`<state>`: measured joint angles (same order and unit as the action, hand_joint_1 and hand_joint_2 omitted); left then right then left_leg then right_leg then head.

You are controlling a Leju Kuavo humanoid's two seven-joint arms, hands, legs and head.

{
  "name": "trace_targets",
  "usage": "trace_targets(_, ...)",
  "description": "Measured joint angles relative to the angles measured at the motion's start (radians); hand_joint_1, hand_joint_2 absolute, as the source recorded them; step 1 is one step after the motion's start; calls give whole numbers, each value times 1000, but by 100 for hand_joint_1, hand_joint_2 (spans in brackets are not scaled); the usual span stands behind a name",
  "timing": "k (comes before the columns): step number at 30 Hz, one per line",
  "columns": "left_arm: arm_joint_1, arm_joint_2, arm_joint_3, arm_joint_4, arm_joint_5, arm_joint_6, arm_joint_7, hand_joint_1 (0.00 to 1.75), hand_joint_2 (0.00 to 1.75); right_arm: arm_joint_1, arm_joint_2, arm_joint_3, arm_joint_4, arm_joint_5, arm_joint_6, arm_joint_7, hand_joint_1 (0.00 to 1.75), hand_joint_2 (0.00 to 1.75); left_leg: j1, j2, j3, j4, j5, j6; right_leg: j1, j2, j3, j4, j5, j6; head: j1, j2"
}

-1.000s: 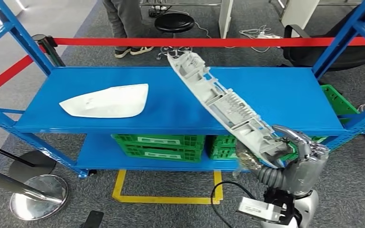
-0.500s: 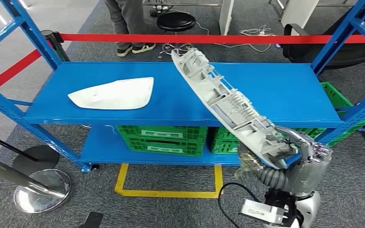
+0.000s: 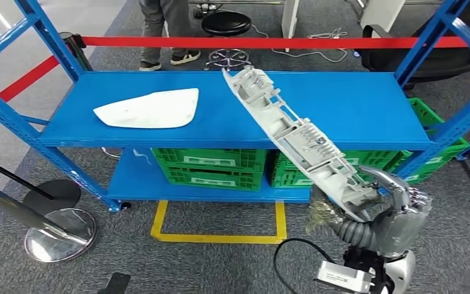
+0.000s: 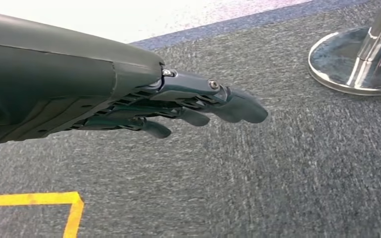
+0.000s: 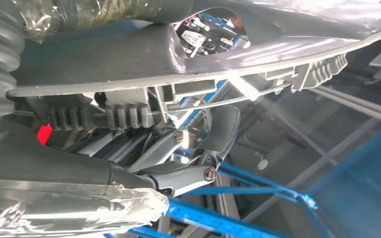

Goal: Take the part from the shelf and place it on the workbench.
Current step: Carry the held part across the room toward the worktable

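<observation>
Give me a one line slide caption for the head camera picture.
Right hand holds the long grey part lifted at a slant over the blue shelf, a white part lying on it.

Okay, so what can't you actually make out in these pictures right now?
- The workbench: outside the edges of the head view.
- The robot hand's fingers under the long grey part: hidden by the part in the head view.
- The person behind the red tape: cut off by the top edge above the legs.
- The green crates' contents: hidden under the shelf.

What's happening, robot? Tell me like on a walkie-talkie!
Right robot hand grips the long grey part by its near end, far end angled up over the blue shelf. Left robot hand hangs open over the carpet. White panel lies on the shelf.
</observation>
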<state>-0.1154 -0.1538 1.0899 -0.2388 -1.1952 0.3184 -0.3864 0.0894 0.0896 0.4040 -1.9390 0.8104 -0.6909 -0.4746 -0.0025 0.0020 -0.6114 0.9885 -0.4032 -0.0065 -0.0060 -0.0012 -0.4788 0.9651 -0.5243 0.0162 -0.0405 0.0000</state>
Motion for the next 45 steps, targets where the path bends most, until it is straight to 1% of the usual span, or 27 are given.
trace_targets(1,1,1,0,0,0,0,0,0,175,0,0,0,0,0,0,-1,175,175,1,-1,-6,11,-17,-6,-2,-2,-6,-2,9,-9,-2,0)
trace_targets(3,2,3,0,0,0,0,0,0,175,0,0,-1,-1,-1,0,-5,175,175,5,-3,-31,86,-99,-17,-5,-5,-22,-5,28,-23,-5,0)
trace_targets(5,2,3,0,0,-1,0,0,0,175,1,0,-3,-1,-2,0,-7,175,175,11,-3,-59,210,-183,-27,-4,-6,-47,-3,45,-28,-7,0)
trace_targets(6,2,4,0,0,-2,0,0,0,175,1,0,-4,-1,-2,0,-8,175,175,13,-3,-63,255,-197,-30,-4,-6,-60,-1,53,-27,-7,0)
trace_targets(8,2,4,0,0,-4,0,0,0,175,2,0,-5,-1,-3,0,-8,175,175,18,-3,-32,254,-164,-35,-5,-5,-86,7,67,-23,-7,0)
trace_targets(10,0,5,-1,0,-7,1,0,0,175,4,0,-8,-2,-3,0,-9,175,175,22,-3,49,148,-115,-35,-5,-4,-108,15,78,-15,-8,0)
trace_targets(12,-4,5,-2,0,-9,1,1,0,175,5,0,-12,-6,-5,0,-11,175,175,20,-5,122,29,-108,-27,-4,-5,-122,20,91,-2,-8,0)
trace_targets(13,-5,5,-2,0,-10,1,1,0,175,6,0,-15,-8,-6,-1,-12,175,175,17,-6,140,-4,-113,-22,-4,-5,-127,20,99,6,-8,0)
trace_targets(15,-5,3,-3,0,-11,1,2,0,175,9,0,-18,-13,-9,-1,-14,175,175,16,-5,139,-24,-113,-10,-5,-5,-135,20,110,21,-8,0)
trace_targets(17,-4,1,-3,0,-12,1,3,0,175,13,0,-23,-15,-15,-1,-14,175,175,18,-2,128,-30,-102,8,-6,-4,-154,50,75,32,-5,0)
trace_targets(20,-5,0,-4,0,-12,2,3,0,175,18,0,-27,-16,-23,-1,-14,175,175,13,1,101,-31,-80,28,-6,-2,-211,229,-49,37,-2,0)
trace_targets(21,-4,0,-4,0,-12,2,3,0,175,19,-1,-28,-16,-25,-1,-13,175,175,10,2,92,-30,-72,31,-6,-2,-223,284,-70,37,-2,0)
trace_targets(22,-4,-1,-4,0,-12,2,3,0,175,21,-1,-29,-16,-27,-1,-13,175,175,7,2,82,-28,-66,32,-5,-2,-218,307,-69,36,-2,0)
trace_targets(23,-4,-2,-4,0,-12,2,3,0,175,22,-2,-29,-16,-30,-1,-12,175,175,4,2,75,-27,-61,32,-4,-2,-195,290,-51,32,-2,0)
trace_targets(24,-4,-3,-4,0,-12,2,3,0,175,23,-2,-29,-16,-32,-1,-11,175,175,1,2,69,-26,-56,32,-3,-2,-153,236,-24,26,-2,0)
trace_targets(27,-6,-5,-4,0,-12,2,3,0,175,22,-3,-30,-20,-43,-1,-10,175,175,-3,1,57,-24,-42,25,5,-2,-23,36,17,4,-3,0)
trace_targets(29,-6,-7,-5,0,-13,2,3,0,175,24,-5,-32,-25,-51,-1,-10,175,175,-3,2,49,-24,-29,14,10,-2,-1,-4,15,-3,-3,0)
trace_targets(31,-6,-7,-4,0,-14,2,3,0,175,27,-6,-38,-29,-56,-1,-10,175,175,-2,2,41,-21,-28,2,7,-3,-6,-16,25,-12,-3,0)
trace_targets(32,-6,-7,-4,0,-15,2,3,0,175,28,-6,-41,-30,-58,-1,-10,175,175,-2,1,33,-5,-48,-4,5,-5,-11,-20,33,-20,-4,0)
trace_targets(34,-6,-6,-5,0,-15,2,3,0,175,30,-6,-45,-32,-60,-1,-10,175,175,3,0,1,86,-129,-16,2,-8,-29,-21,48,-31,-7,0)
trace_targets(36,-6,-6,-5,0,-17,2,3,0,175,33,-7,-49,-33,-62,-1,-10,175,175,8,0,-35,215,-203,-25,2,-8,-56,-12,60,-33,-7,0)
trace_targets(37,-6,-6,-5,0,-17,2,3,0,175,35,-7,-51,-33,-63,-1,-10,175,175,11,0,-40,253,-210,-28,3,-8,-70,-7,67,-32,-7,0)
trace_targets(38,-6,-6,-5,0,-18,2,3,0,175,36,-7,-52,-33,-64,-1,-10,175,175,12,0,-28,257,-196,-30,2,-8,-84,0,73,-30,-7,0)
trace_targets(40,-8,-5,-5,0,-18,2,3,0,175,38,-8,-56,-34,-65,-1,-10,175,175,15,0,41,172,-139,-30,1,-7,-111,12,85,-23,-7,0)
trace_targets(42,-10,-5,-6,0,-19,2,3,0,175,39,-8,-58,-37,-66,-1,-10,175,175,13,-2,122,45,-119,-23,3,-6,-130,23,97,-13,-7,0)
trace_targets(43,-12,-5,-6,0,-19,2,3,0,175,39,-9,-59,-39,-66,-1,-10,175,175,11,-3,144,5,-122,-19,3,-7,-136,26,104,-7,-7,0)
trace_targets(45,-12,-6,-6,0,-19,2,2,0,175,40,-9,-60,-42,-67,-1,-10,175,175,7,-4,145,-18,-125,-5,3,-8,-145,27,121,5,-6,0)
